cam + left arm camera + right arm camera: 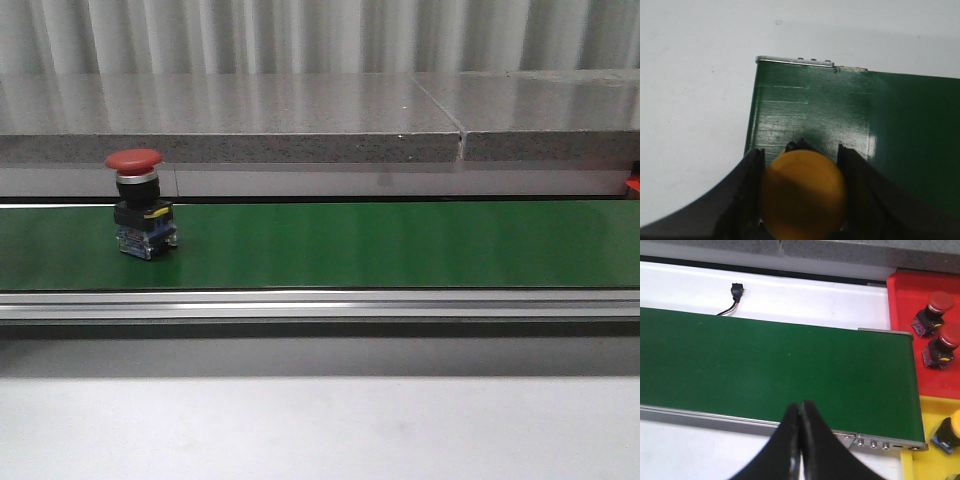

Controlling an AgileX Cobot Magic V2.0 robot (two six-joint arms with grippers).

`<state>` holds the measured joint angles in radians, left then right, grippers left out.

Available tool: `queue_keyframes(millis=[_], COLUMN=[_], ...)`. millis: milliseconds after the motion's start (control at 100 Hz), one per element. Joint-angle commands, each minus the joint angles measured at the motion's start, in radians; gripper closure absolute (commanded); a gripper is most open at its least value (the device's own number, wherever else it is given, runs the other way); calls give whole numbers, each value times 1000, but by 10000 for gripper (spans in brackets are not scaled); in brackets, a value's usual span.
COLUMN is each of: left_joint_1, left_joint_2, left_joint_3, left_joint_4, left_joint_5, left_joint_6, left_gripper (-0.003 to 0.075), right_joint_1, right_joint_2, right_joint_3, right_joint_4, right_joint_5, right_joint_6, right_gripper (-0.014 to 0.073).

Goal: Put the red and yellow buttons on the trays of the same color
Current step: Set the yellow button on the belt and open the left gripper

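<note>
While left end effector point(802, 195) pinches yellow button point(803, 192) over conveyor belt point(840, 115) end, right end effector point(800, 435) pressed together; loose pinch risks dropped cap.

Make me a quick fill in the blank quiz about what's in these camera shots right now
The left gripper is shut on a ____ button.
The red button on the belt stands ____.
The red tray holds ____ red buttons.
The right gripper holds ____.

Missing words: yellow; upright; two; nothing
</note>
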<state>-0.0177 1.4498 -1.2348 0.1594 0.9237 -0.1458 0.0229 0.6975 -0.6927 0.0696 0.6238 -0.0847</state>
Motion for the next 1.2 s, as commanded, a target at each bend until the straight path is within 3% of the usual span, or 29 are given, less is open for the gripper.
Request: queue_keyframes(millis=[0, 250, 830, 950, 1110, 1190], left_joint_1=[-13, -13, -13, -13, -13, -20], left_joint_2=[-40, -28, 89, 89, 89, 89], left_joint_3=[-9, 65, 65, 63, 63, 61], left_joint_4=[2, 2, 2, 2, 0, 3], left_joint_5=[-56, -179, -184, -184, -183, -175], left_joint_6=[-1, -1, -1, -1, 3, 11], left_gripper=[741, 741, 727, 574, 156, 45], right_joint_1=[1, 1, 1, 1, 1, 1], right_joint_2=[-3, -3, -3, -3, -3, -3], right_joint_3=[-25, -25, -25, -25, -25, -25], right_joint_4=[4, 4, 4, 4, 4, 4], right_joint_5=[-62, -62, -62, -62, -62, -62], right_joint_6=[-8, -8, -8, -8, -8, -8], right_gripper=[686, 686, 686, 686, 686, 686])
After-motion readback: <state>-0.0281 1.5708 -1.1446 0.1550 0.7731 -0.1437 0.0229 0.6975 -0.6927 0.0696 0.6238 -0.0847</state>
